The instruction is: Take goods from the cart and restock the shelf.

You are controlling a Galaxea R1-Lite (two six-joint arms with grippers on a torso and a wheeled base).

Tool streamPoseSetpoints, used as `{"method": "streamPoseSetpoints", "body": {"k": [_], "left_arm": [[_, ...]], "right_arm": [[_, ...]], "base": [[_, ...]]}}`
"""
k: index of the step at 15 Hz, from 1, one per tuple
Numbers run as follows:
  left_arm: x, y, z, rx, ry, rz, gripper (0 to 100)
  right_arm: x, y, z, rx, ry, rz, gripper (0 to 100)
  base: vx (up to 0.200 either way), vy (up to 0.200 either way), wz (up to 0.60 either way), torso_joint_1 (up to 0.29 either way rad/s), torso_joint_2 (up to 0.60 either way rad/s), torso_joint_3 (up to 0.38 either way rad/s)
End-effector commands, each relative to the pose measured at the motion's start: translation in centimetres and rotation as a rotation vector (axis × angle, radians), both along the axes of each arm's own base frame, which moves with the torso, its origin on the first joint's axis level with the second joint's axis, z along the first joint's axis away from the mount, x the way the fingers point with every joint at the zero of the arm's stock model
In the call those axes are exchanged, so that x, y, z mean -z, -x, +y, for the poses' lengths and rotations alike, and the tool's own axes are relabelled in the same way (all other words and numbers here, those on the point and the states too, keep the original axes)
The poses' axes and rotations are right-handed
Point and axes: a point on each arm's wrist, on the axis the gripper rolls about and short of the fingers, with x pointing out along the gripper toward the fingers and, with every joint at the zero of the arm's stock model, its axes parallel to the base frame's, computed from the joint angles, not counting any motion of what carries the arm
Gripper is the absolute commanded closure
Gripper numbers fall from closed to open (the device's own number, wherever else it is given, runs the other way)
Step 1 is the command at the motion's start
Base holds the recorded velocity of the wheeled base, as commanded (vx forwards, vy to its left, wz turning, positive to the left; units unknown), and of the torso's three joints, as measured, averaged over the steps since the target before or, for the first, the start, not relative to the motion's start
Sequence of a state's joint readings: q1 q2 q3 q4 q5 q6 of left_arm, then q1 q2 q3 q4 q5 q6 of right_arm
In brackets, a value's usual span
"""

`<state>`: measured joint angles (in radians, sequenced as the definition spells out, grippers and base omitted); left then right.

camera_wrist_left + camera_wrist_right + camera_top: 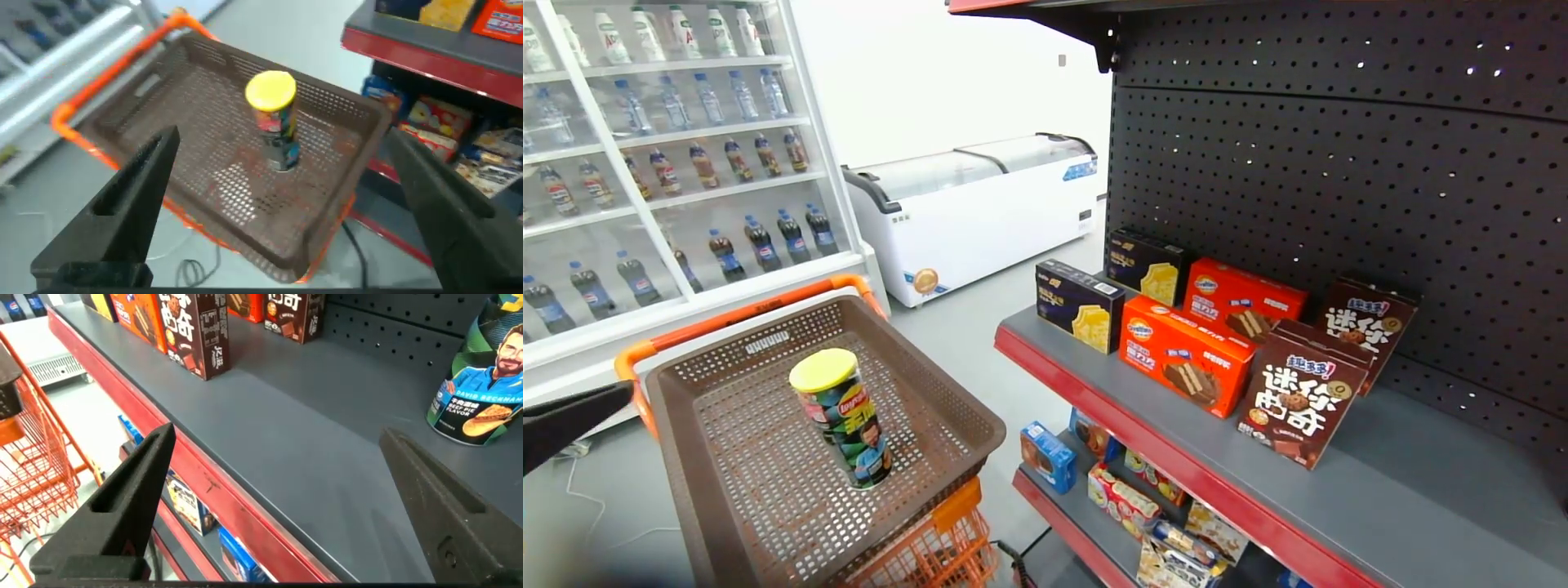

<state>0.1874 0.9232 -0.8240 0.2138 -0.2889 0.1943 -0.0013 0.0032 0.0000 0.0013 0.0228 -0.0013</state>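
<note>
Currently left gripper (282,163) spread wide, empty, above cart basket (204,155); chip can (276,122) upright inside it, likely light, stiff, slick-walled; pinch mid-body across the cylinder

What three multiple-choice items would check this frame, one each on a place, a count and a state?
1. Where does the yellow-lidded can stand?
A. in the brown cart basket
B. on the chest freezer
C. on the floor

2. How many orange boxes stand on the grey shelf?
A. one
B. two
C. four

3. How is the left gripper?
A. open, holding nothing
B. shut on the can
C. shut on a box

Answers:
1 A: the can stands upright on the basket's mesh floor.
2 B: one orange box stands at the front with a second behind it, between the dark boxes and the brown ones.
3 A: in the left wrist view its fingers are spread wide above the basket, and the can is untouched below.
</note>
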Motion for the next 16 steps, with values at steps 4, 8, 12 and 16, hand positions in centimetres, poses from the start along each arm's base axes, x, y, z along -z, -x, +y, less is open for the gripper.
{"method": "streamPoseSetpoints", "body": {"k": [4, 8, 12, 16], "left_arm": [[7.9, -6.9, 2.7, -0.046, 0.039, 0.098, 0], [12.6, -9.5, 3.6, -0.027, 0.059, 0.104, 0], [14.2, -12.6, 4.2, 0.068, 0.108, 0.124, 0], [15.8, -14.6, 3.8, 0.115, 0.120, 0.184, 0]], "right_arm": [[0.0, 0.0, 0.0, 0.000, 0.000, 0.002, 0], [0.0, 0.0, 0.0, 0.000, 0.000, 0.002, 0], [0.0, 0.0, 0.0, 0.000, 0.000, 0.000, 0], [0.0, 0.0, 0.0, 0.000, 0.000, 0.002, 0]], "base": [[0.000, 0.000, 0.00, 0.000, 0.00, 0.000], [0.000, 0.000, 0.00, 0.000, 0.00, 0.000], [0.000, 0.000, 0.00, 0.000, 0.00, 0.000], [0.000, 0.000, 0.00, 0.000, 0.00, 0.000]]}}
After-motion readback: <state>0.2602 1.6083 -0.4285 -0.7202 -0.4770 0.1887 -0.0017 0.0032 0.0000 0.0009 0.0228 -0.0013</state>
